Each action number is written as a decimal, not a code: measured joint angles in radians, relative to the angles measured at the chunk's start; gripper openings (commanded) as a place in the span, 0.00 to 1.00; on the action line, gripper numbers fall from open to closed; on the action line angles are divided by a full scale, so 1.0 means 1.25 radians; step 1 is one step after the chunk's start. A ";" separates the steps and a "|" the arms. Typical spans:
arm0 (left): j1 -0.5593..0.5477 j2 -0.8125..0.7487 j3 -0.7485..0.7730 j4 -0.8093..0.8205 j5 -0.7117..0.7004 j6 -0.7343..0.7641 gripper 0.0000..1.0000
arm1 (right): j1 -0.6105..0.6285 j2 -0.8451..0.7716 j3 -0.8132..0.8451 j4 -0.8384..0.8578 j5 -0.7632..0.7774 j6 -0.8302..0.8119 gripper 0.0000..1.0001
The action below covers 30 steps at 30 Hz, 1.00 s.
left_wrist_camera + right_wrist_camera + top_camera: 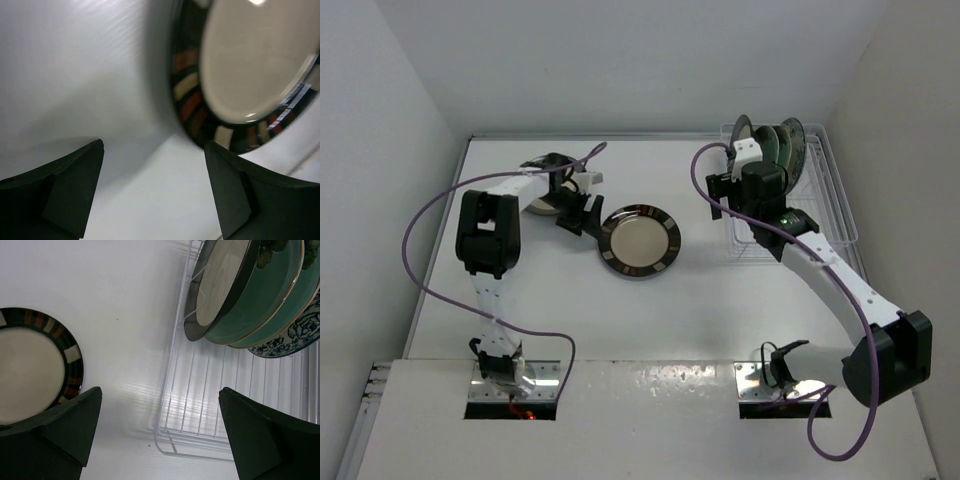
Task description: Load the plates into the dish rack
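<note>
A cream plate with a brown patterned rim (640, 241) lies flat mid-table; it also shows in the left wrist view (250, 65) and the right wrist view (30, 365). The white wire dish rack (835, 215) stands at the back right. In the rack (200, 405) stand on edge a cream plate with a dark grey rim (220, 285), two mint-green plates (260, 300) and a blue-white patterned plate (295, 335). My left gripper (582, 222) (152, 185) is open and empty, low beside the flat plate's left edge. My right gripper (723, 195) (160, 435) is open and empty above the rack's near-left corner.
A pale round thing (538, 206), perhaps another plate, lies mostly hidden under the left arm at the back left. White walls close the table at the back and both sides. The rack's near half holds no plates.
</note>
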 measured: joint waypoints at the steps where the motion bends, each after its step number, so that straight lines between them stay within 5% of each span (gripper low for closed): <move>1: 0.005 -0.010 -0.008 0.007 -0.027 -0.009 0.87 | 0.001 -0.002 -0.002 -0.001 0.004 0.000 1.00; 8: 0.066 -0.187 -0.136 0.047 -0.168 -0.039 0.94 | 0.006 -0.003 -0.003 -0.002 0.025 -0.006 1.00; 12: 0.201 -0.236 -0.150 0.085 -0.161 -0.092 0.94 | 0.019 0.002 -0.003 0.001 0.034 -0.021 1.00; 19: 0.381 -0.089 -0.061 0.102 -0.122 -0.170 0.98 | 0.038 0.023 0.005 0.003 0.052 -0.050 1.00; 30: 0.367 0.121 0.201 0.113 -0.079 -0.254 0.98 | 0.040 0.018 0.007 0.014 0.097 -0.063 1.00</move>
